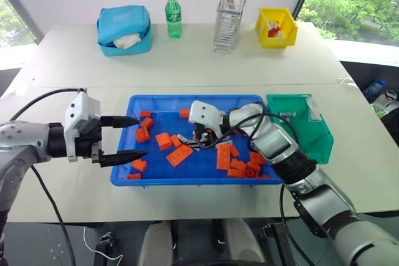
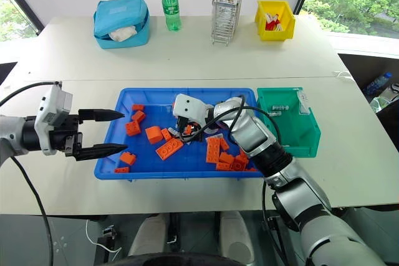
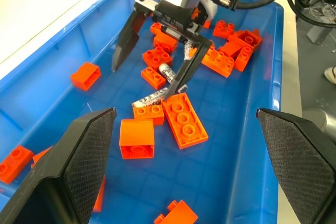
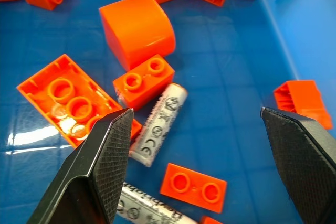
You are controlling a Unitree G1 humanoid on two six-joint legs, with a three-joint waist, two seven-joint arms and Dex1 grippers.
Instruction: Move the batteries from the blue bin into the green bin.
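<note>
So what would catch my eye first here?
The bright blue bin at the table's near edge, scattered with orange toy bricks. The right tool hangs open inside it over two silvery batteries. The green bin sits against its right side.

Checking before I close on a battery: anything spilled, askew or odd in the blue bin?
Nothing spilled. Three batteries lie flat on the blue bin floor, tucked among orange bricks, one touching a small brick. The open right end effector hangs over them. The green bin stands upright beside the blue one.
</note>
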